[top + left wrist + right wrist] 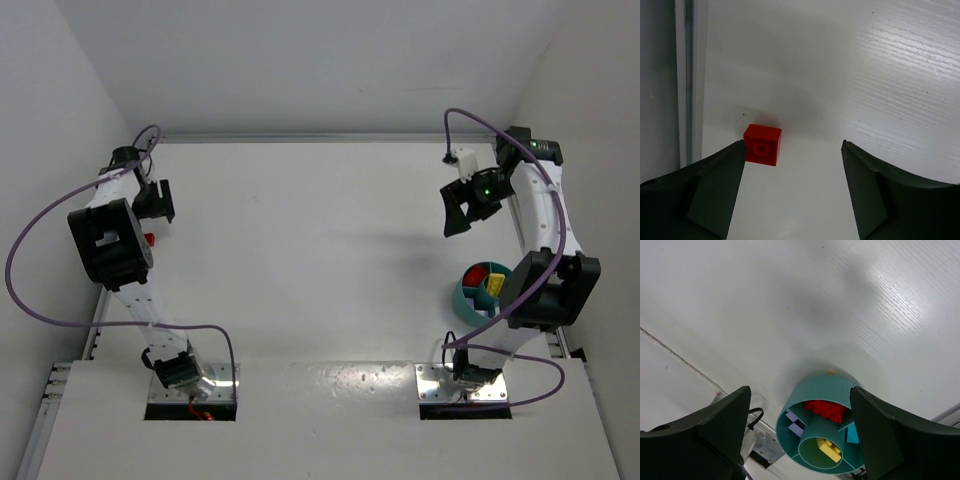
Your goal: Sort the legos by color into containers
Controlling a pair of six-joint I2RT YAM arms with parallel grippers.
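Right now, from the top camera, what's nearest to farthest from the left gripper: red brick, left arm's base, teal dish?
1. red brick, right beside the left gripper.
2. left arm's base, near edge.
3. teal dish, far right.

Table (pixel 880 75): streaked glare is being thrown beyond the jaws.
Wall (pixel 657 100): is being shaded grey, left of the jaws.

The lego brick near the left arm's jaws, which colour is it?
The brick is red, clearest in the left wrist view.
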